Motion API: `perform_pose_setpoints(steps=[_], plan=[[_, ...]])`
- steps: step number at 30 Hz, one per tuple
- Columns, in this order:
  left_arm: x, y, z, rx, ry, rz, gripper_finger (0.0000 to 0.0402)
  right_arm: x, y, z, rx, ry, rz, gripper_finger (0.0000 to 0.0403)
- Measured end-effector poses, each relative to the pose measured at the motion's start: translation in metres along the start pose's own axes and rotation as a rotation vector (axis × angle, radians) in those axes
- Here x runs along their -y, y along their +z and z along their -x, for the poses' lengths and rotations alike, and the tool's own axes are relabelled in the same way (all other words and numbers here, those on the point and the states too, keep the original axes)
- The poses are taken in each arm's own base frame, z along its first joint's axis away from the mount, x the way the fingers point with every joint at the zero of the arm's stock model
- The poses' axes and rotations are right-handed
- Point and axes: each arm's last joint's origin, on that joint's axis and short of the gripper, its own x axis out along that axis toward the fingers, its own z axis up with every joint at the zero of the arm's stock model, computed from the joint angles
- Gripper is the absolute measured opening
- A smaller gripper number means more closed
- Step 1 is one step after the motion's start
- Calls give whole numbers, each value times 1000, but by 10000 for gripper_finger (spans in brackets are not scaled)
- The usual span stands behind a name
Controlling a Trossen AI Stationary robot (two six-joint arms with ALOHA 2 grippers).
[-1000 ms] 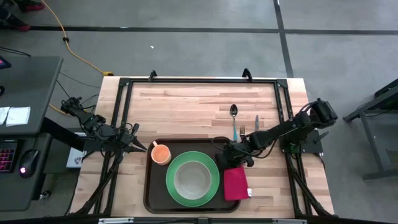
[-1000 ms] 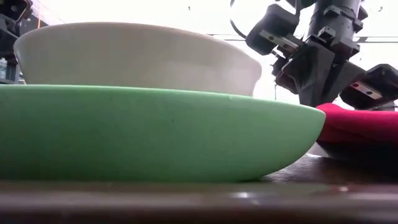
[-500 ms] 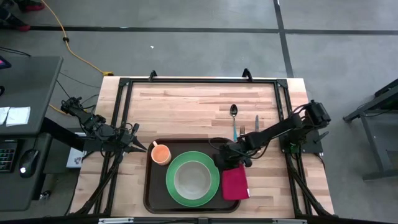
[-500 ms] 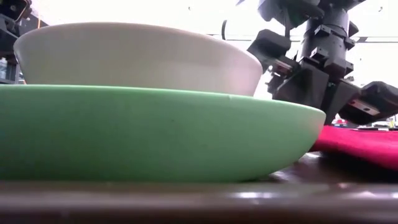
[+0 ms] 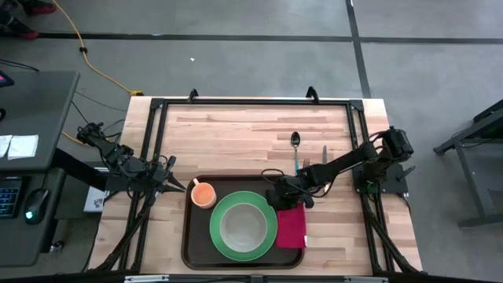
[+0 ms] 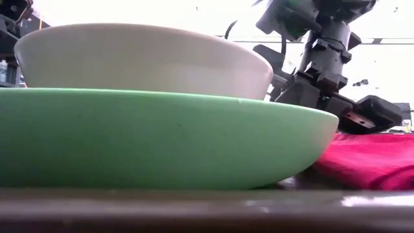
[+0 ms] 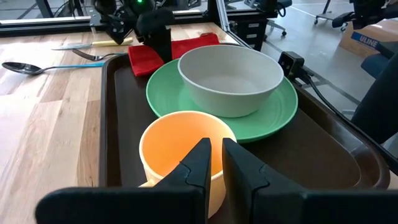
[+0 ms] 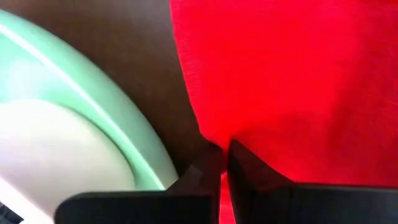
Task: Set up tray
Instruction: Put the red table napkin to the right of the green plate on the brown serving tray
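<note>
Tray (image 5: 191, 250) sits at the near-centre of the wooden table (image 5: 236, 134), flat, its long axis running left to right across the table, parallel to the near edge; short sides face the two arms. On it: orange cup (image 5: 203, 194) at the left end, green plate (image 5: 244, 226) in the middle with a white bowl (image 5: 241, 226) nested in it, red napkin (image 5: 290, 227) along the right end, just beside the plate rim. Right gripper (image 5: 286, 203) is low over the far edge of the napkin, fingers pinched together on the cloth; the right wrist view shows the red fabric caught at the fingertips. Judgement: the pinch at one edge lets the arm drag or square the napkin into the narrow strip between plate and tray rim. Spoon (image 5: 295, 149), fork (image 5: 307, 167) and knife (image 5: 324, 154) lie on bare wood beyond the tray, handles toward it, likely staged for placing on the napkin side. Left gripper (image 5: 182, 189) waits at the tray's left end near the cup, fingers nearly together, holding nothing.
</note>
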Motion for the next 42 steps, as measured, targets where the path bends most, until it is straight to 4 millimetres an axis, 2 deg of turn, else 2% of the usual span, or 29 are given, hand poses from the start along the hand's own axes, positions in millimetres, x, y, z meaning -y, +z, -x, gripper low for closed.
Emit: perform_pose_setpoints(steps=[31,42], plan=[[0,0,0,0,0,0,72,-1,0,-3,3,20,15,0],[0,0,0,0,0,0,72,-5,0,-3,28,55,74,1]])
